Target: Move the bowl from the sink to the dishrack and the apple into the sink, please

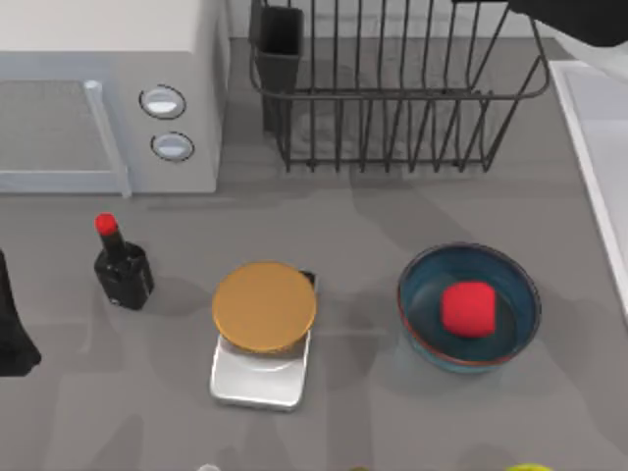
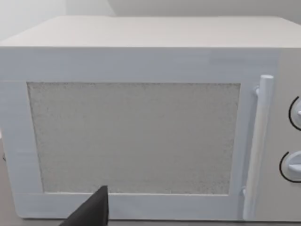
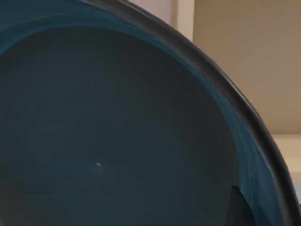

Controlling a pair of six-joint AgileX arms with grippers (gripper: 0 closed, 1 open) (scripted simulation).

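The left arm (image 1: 12,334) sits parked at the table's left edge; whether its gripper is open or closed can't be told. Its wrist view faces the white microwave (image 2: 141,127), which stands at the back left of the table (image 1: 373,226). In front of the microwave is a black bottle (image 1: 123,270) with a red cap. To its right a scale (image 1: 260,368) carries a tan disc (image 1: 264,306). Behind, the dishrack (image 1: 402,98) stands at back centre, its cutlery cup (image 1: 279,44) at the left corner. Right of the scale, 1 blue bowl on the table (image 1: 510,339) holds the apple (image 1: 468,308). The sink (image 1: 599,137) runs along the right edge. The right wrist view looks close into a second bowl (image 3: 117,132), tilted; the right gripper's grip can't be told.
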